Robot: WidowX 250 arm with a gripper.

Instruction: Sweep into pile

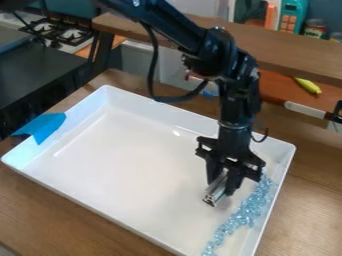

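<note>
**Gripper (225, 182) clamps silver tool (215, 191) near blue beads (250, 210)**

Camera view: the gripper is closed on the tool inside the white tray (133, 155); the beads trail just beside, along the view's right wall. The jar (315, 29) label is too small to read.

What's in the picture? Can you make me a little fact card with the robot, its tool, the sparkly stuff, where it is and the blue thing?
Robot: black arm, gripper low over the tray
Tool: short silver metal tube, held between the gripper's fingers
Sparkly stuff: pale blue, glassy bits
Shape: a long, thin band, not a round pile
Place: inside a white rectangular tray, along its right-hand wall in the picture
Blue thing: tape over the tray's left edge
Underneath: brown wooden table
</note>
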